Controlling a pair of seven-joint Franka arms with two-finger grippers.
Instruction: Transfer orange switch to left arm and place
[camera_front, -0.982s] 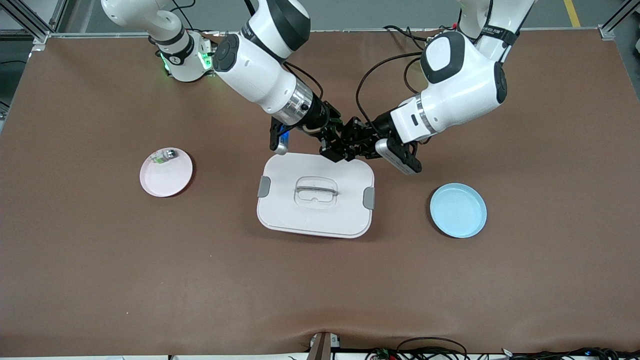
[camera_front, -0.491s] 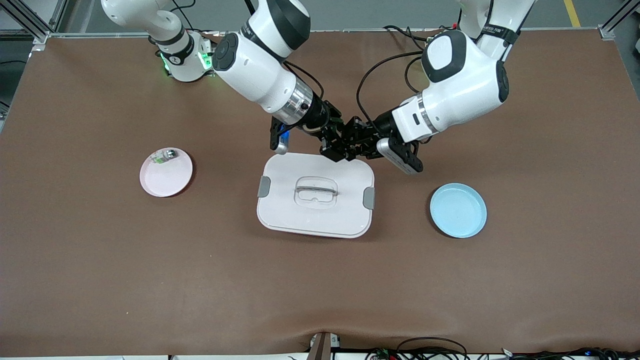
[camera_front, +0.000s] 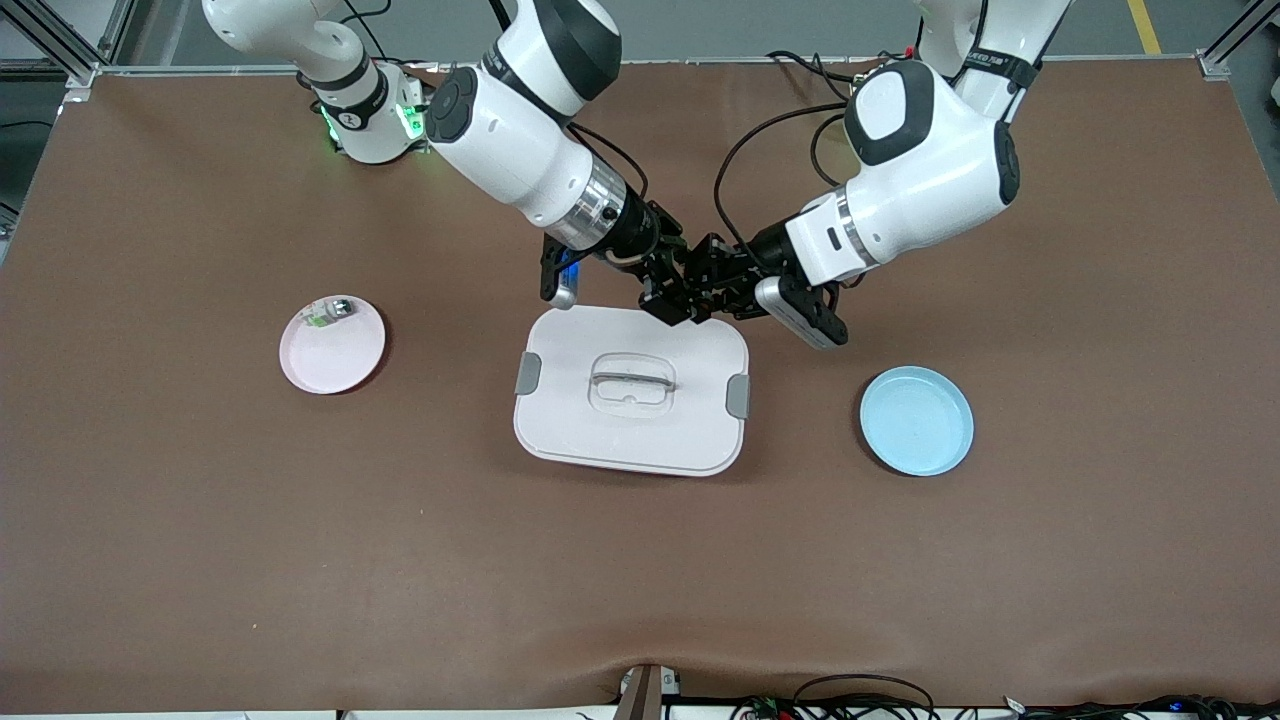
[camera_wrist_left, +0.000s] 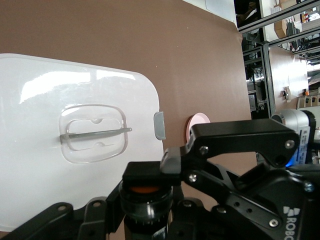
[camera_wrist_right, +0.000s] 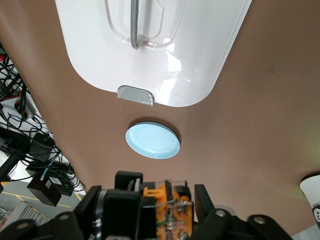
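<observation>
On table: one box (camera_front: 631, 390), two plates (camera_front: 332, 344)

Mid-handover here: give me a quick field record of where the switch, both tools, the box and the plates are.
orange switch: between both tools, above the box's robot-side edge
right tool: open at the switch
left tool: meeting it, grip unclear
box: closed, mid-table
blue plate: toward left arm's end
pink plate: toward right arm's end, holds small green part

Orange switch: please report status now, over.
Left gripper and right gripper meet over the box edge nearest the bases. Orange switch sits between both. Right gripper open, left grip unclear. Box directly underneath.
</observation>
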